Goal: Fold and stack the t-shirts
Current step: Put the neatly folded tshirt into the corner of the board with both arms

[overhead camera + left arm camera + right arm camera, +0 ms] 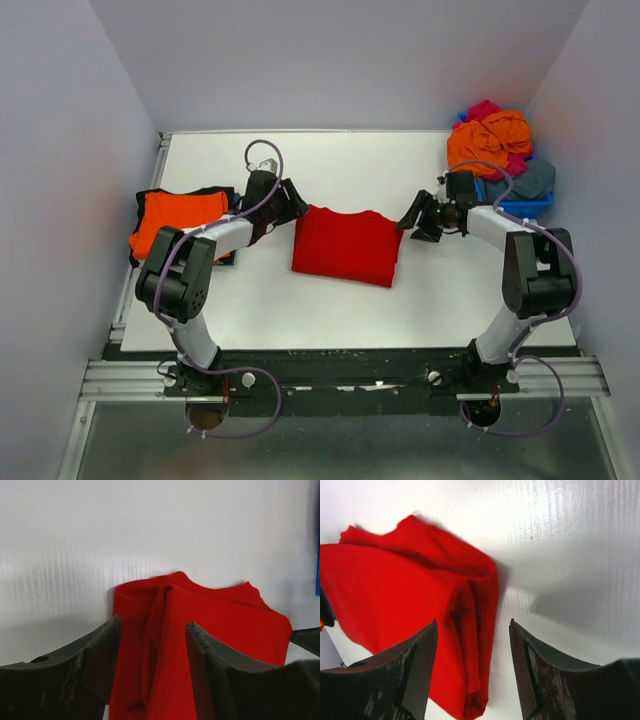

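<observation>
Lying folded at the middle of the white desk [250, 290], a bright red cloth t-shirt [345, 245] sits between two arms; the left fingers [106, 642] and the right fingers [422, 650] stand spread at its opposite side edges, pinching nothing. A folded orange t-shirt [180, 215] rests far left.

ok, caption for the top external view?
Left end effector and right end effector open either side of the folded red t-shirt; folded orange t-shirt at left.

Red t-shirt [345, 245] folded centrally, orange t-shirt [180, 220] flat left, crumpled t-shirts [490, 140] back-right
</observation>
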